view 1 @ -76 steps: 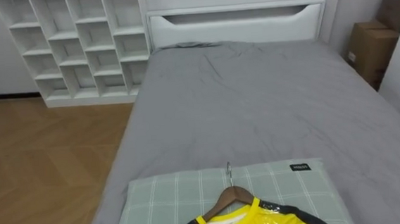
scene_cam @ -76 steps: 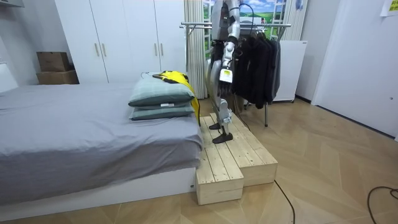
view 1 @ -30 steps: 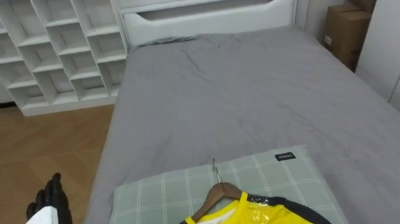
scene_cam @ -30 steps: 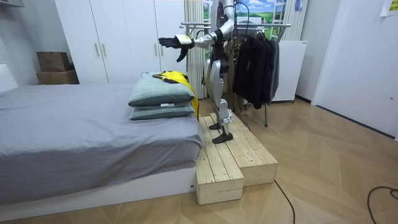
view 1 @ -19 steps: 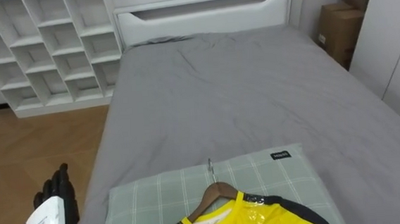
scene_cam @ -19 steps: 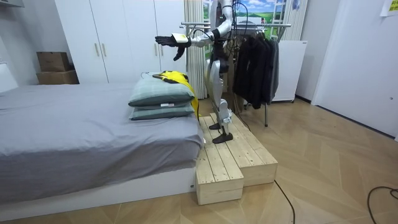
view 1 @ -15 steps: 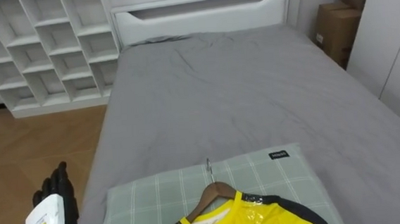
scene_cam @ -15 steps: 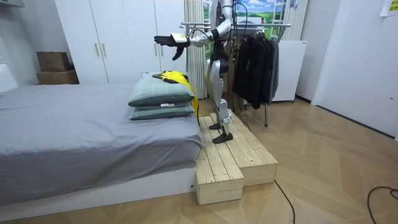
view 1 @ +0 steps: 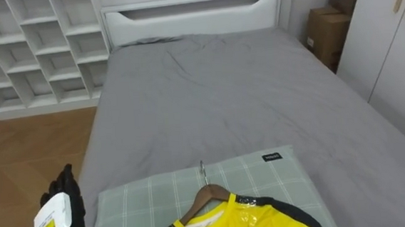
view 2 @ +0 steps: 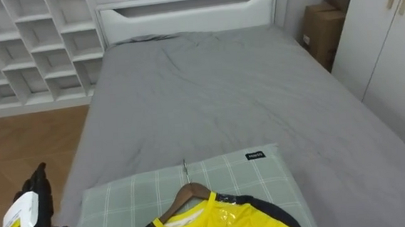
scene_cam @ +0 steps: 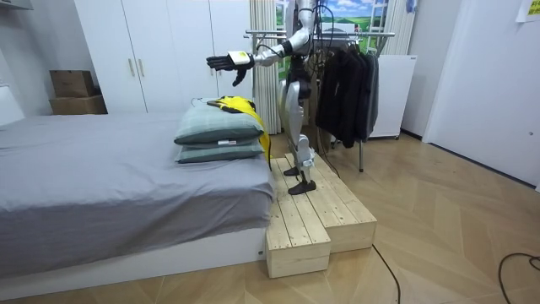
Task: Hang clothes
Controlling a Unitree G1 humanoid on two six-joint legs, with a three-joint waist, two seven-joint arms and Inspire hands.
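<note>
1. Yellow jersey with black shoulder trim lies flat on the near end of the bed, to the right of the left robot hand and well apart from it.
2. The left robot hand is open. Its dark fingers are straight and spread, pointing up the eye views with the back of the hand toward the camera. It sits at the lower left, beside the bed's left edge and over the wooden floor.
3. In the room view this robot hand is held out on a bent arm at about waist height. It is above the yellow jersey and the pillows and touches neither.
4. A wooden hanger sits inside the jersey's collar. Its arms run down under the cloth, and its metal hook points toward the headboard.
5. Jersey and hanger rest on a green plaid pillow. The room view shows it stacked on a second pillow at the end of the bed nearest the robot.
6. Beyond the pillow the grey bed runs up to a white headboard. A white cubby shelf stands to its left. On the right are a cardboard box and white wardrobe doors.
7. The robot stands on a wooden platform at that end of the bed, facing it. A clothes rack hung with dark garments is just behind it.
</note>
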